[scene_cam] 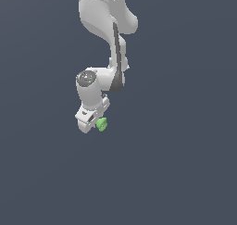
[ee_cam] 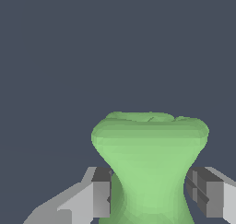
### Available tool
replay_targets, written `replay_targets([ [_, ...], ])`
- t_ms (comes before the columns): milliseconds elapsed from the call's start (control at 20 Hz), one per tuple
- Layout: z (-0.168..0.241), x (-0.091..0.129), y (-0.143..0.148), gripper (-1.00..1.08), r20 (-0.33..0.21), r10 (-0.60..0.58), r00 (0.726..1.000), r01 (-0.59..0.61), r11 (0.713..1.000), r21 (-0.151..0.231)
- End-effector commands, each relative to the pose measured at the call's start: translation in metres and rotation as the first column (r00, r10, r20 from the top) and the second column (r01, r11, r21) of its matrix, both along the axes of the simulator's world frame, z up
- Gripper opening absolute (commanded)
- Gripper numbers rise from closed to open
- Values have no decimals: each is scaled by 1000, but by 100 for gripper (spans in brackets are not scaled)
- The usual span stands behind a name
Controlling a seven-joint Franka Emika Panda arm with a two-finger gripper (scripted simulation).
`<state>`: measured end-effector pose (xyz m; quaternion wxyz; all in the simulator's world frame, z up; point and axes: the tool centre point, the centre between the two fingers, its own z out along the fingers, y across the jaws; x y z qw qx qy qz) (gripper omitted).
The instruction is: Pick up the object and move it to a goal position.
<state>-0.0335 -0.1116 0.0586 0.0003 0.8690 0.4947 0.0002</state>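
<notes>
The object [ee_cam: 150,165], a small bright green spool pinched at its waist with a flared end facing away from the wrist camera, sits between the two grey fingertips [ee_cam: 102,193], which press at the narrow middle from either side; the jaws are clenched on it. In the exterior view the object [scene_cam: 101,124] shows as a green nub poking out beside the white gripper [scene_cam: 94,121], toward the exterior view's right, and is much smaller than the hand that holds it. The arm [scene_cam: 109,29] comes down from the top of that view and bends at the wrist just above the gripper. Judging from this, the pick seems done: the piece is in hand. What is left is the carry to the goal and, perhaps, a release there, but no goal marker shows in either view, so how far remains cannot be told. Whether the object is lifted clear or just touching a surface also cannot be told. No counter edge or corner shows, only an even dark slate-blue ground everywhere, with no walls or other things.
</notes>
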Motion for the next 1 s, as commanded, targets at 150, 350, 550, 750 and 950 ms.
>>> replay_targets([
  [150, 12, -4, 4, -100, 1, 0, 1000, 0, 1000, 0],
  [350, 28, -11, 11, -100, 1, 0, 1000, 0, 1000, -1],
  [550, 50, -20, 20, -100, 0, 1, 1000, -1, 1000, -1],
  [750, 80, -33, 32, -100, 0, 1, 1000, -1, 1000, -2],
  [950, 113, -46, 45, -100, 0, 1, 1000, -1, 1000, -2],
])
